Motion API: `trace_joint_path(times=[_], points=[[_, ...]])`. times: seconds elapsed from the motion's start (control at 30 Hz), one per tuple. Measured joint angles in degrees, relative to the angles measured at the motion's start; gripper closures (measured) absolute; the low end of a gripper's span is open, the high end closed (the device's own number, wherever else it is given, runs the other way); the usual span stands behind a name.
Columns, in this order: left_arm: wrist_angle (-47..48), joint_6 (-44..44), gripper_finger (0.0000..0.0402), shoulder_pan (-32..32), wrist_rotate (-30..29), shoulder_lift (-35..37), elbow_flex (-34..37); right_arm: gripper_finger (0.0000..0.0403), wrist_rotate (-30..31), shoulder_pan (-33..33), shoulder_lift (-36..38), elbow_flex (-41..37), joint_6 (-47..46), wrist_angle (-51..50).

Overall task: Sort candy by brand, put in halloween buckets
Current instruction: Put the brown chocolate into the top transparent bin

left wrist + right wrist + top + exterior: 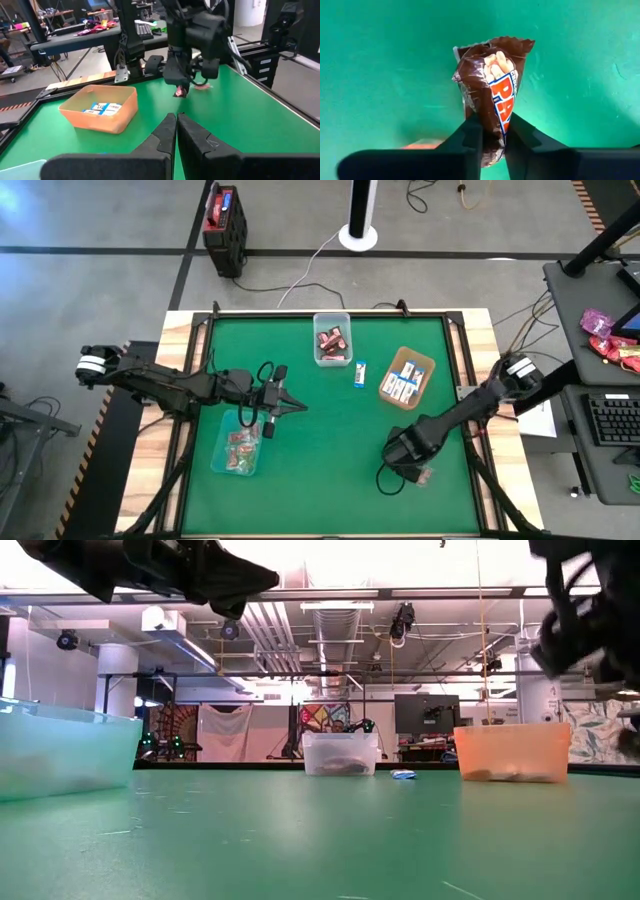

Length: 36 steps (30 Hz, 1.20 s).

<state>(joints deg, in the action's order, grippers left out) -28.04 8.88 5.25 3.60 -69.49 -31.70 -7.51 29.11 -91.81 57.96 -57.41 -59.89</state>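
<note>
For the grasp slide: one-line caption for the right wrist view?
Right gripper shut on a brown-wrapped candy, held just above the green table.

A dark brown-wrapped candy [492, 90] with orange-and-blue lettering is being pinched between the two dark fingers [470, 137] of the right gripper [492, 135], its crimped upper end standing free above the green table surface [380, 60]. A pale strip, possibly another wrapper, is being glimpsed just behind the candy, though it cannot be made out.
</note>
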Motion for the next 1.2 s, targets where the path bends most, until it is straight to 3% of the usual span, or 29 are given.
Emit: trace_joint_path(times=[0.13,0.23,0.5,0.6,0.73,0.83,0.97,1.2], points=[[-1.1,0.0,0.0402,0.7,0.1,0.1,0.0,0.0369,1.2,0.0,4.2,1.1,-1.5,1.2],[-2.0,0.0,0.0402,1.7,0.1,0.4,-0.3,0.0364,6.5,-0.6,7.3,2.6,0.0,7.2],[-1.0,0.0,0.0402,4.2,0.1,2.7,-2.5,0.0365,37.3,-9.5,10.8,11.5,18.1,16.6],[0.9,0.0,0.0402,4.7,0.1,5.3,-3.4,0.0366,43.8,-15.4,10.2,14.9,29.1,21.4],[6.4,-0.2,0.0402,4.9,0.1,9.9,-4.4,0.0366,39.9,-24.6,8.5,16.4,47.2,33.1],[10.3,-1.1,0.0402,4.9,0.0,13.7,-4.9,0.0367,34.8,-31.6,6.5,16.4,55.2,41.4],[15.1,-2.6,0.0402,4.9,-0.1,17.9,-4.9,0.0367,27.6,-40.7,2.2,16.4,57.2,48.0],[18.8,-3.7,0.0402,5.0,-0.1,20.9,-3.9,0.0367,27.0,-49.6,-7.2,19.2,57.0,49.3]])
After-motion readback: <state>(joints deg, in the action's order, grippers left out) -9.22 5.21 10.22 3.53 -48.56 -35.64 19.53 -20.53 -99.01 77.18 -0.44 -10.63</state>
